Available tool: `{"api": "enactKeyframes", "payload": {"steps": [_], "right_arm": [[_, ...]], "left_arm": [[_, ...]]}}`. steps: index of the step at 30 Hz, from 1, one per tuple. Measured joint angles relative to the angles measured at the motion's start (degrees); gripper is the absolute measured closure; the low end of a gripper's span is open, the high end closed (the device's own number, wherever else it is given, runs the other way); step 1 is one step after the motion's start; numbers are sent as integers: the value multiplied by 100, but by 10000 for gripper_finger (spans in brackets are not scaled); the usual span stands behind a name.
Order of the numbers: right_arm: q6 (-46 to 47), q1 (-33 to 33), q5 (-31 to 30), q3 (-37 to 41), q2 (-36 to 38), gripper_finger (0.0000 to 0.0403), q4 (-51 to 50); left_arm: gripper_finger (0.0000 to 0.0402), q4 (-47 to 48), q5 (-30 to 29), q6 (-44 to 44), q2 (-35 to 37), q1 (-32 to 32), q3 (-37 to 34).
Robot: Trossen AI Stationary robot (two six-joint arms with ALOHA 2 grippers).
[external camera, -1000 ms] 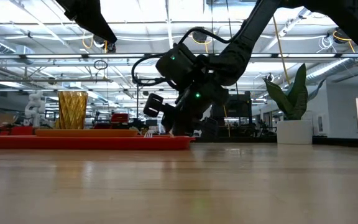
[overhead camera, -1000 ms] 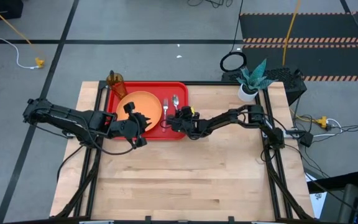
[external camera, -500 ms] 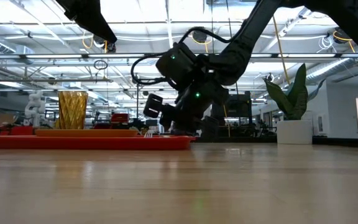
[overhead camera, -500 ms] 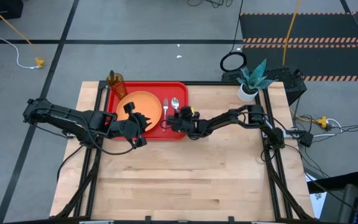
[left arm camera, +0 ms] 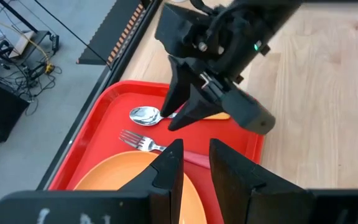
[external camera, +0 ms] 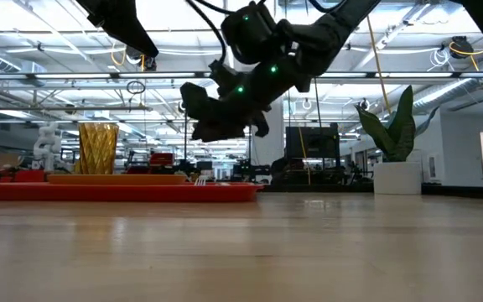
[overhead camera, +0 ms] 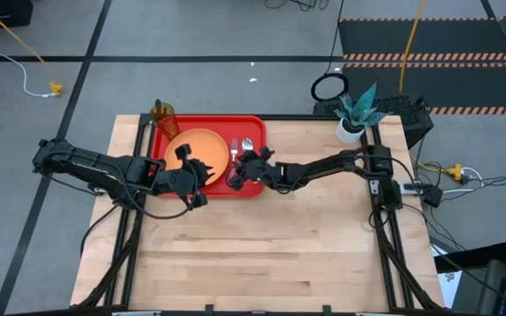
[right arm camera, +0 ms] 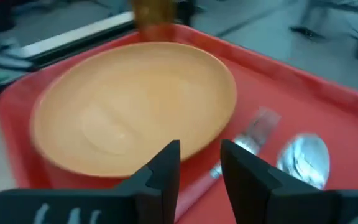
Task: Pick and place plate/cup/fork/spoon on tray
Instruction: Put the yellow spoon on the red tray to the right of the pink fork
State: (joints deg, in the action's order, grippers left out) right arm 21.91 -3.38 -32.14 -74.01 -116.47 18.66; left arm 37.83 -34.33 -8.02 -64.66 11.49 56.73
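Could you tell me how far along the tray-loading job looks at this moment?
It looks essentially finished. The plate, fork and spoon all lie on the tray, and the cup stands at its far left corner. Nothing is in hand: the right gripper hangs empty above the tray near the cutlery, and the left gripper waits over the plate. No tableware is left on the table.

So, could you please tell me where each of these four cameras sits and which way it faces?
High view: overhead, straight down on the table, both arms visible.
Low view: table height, level across to the tray; right tool raised.
Left wrist view: behind the left tool, facing the plate, fork, spoon.
Right wrist view: behind its own tool, over the tray.
Both wrist views share plate, fork and spoon.
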Motion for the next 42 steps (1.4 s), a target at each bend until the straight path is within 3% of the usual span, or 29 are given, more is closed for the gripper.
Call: {"api": "enactKeyframes", "payload": {"steps": [8,15,22,33,40,42], "right_arm": [[-499,-351,1638,-1,51,351,-457],[-1743,-594,2966,-1,53,392,-765],[-2444,-950,3898,-1,51,401,-1276],[-3635,-1281,4588,-1,91,403,-2563],[-3874,-1274,4554,-7,398,403,-2829],[-3930,-1274,4298,-8,552,403,-3091]], "left_arm": [[321,66,3,-120,0,0,0],[321,579,22,-810,0,0,0],[321,1048,22,-1579,0,0,0],[321,1021,18,-1956,0,0,0],[321,816,-123,-1910,-1,0,0],[321,817,-192,-1907,-2,-2,0]]}}
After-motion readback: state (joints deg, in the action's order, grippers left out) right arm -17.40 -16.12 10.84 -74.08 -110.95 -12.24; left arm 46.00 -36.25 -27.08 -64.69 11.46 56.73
